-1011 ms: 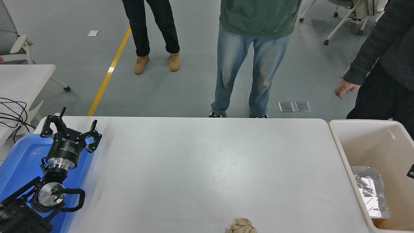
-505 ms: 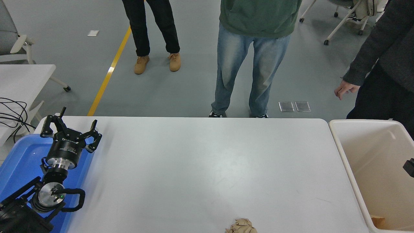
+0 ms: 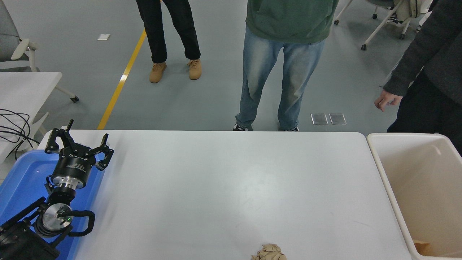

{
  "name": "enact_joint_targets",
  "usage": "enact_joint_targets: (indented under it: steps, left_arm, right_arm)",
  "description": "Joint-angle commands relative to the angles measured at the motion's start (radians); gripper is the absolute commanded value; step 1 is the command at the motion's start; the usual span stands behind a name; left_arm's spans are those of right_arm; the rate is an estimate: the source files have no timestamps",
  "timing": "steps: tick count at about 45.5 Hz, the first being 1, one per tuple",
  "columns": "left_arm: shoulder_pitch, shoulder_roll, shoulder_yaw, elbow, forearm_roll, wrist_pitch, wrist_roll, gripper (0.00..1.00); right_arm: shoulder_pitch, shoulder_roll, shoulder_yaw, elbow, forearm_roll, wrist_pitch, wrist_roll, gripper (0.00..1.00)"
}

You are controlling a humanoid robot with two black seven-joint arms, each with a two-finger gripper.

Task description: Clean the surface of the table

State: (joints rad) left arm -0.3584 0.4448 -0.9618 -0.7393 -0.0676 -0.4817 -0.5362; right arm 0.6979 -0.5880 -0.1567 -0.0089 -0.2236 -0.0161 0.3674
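Observation:
The table surface [image 3: 223,180] is a wide white top filling the lower half of the head view. A crumpled brown paper ball [image 3: 269,252] lies on it at the near edge, right of centre, partly cut off by the frame. My left gripper [image 3: 78,139] is parked at the lower left above the blue tray, its fingers spread open and holding nothing. My right arm and gripper are out of view.
A blue tray [image 3: 21,180] sits under the left arm at the table's left end. A beige bin [image 3: 415,166] stands off the right end, a brown scrap [image 3: 423,247] at its bottom. Three people stand beyond the far edge; a hand [image 3: 387,99] hangs at right.
A crumpled foil piece seen in the bin a second ago is gone from view. The black tip of my right gripper at the right edge has withdrawn out of the frame. The left arm is unmoved.

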Motion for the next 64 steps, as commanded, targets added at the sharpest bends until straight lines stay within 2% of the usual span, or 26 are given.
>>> enact_joint_targets:
  steps: [1, 14, 26, 34, 38, 46, 64]
  left_arm:
    - [0.001, 0.000, 0.000, 0.000, 0.000, 0.000, -0.001, 0.99]
    - [0.001, 0.000, 0.000, 0.000, 0.000, 0.000, -0.001, 0.99]
    - [-0.001, 0.000, 0.000, 0.000, 0.000, 0.000, 0.001, 0.99]
    - [0.001, 0.000, 0.000, 0.000, 0.000, 0.000, 0.001, 0.99]
    - [-0.001, -0.001, 0.000, 0.000, 0.000, 0.000, -0.001, 0.99]
    - [0.001, 0.000, 0.000, 0.000, 0.000, 0.000, 0.001, 0.99]
    - [0.001, 0.000, 0.000, 0.000, 0.000, 0.000, -0.001, 0.99]
  right_arm:
    - [0.038, -0.058, 0.308, 0.151, 0.070, 0.091, -0.002, 0.99]
    - [0.023, -0.158, 0.580, 0.469, 0.086, 0.084, -0.004, 0.99]
    - [-0.070, -0.151, 0.856, 0.567, 0.095, 0.180, -0.002, 0.99]
    - [-0.084, -0.144, 0.896, 0.618, 0.268, 0.269, -0.005, 0.99]
    - [-0.078, -0.102, 0.893, 0.610, 0.366, 0.310, -0.005, 0.99]
    - [-0.078, -0.003, 0.898, 0.604, 0.395, 0.410, -0.005, 0.99]
    - [-0.052, 0.257, 0.953, 0.528, 0.397, 0.406, 0.005, 0.99]
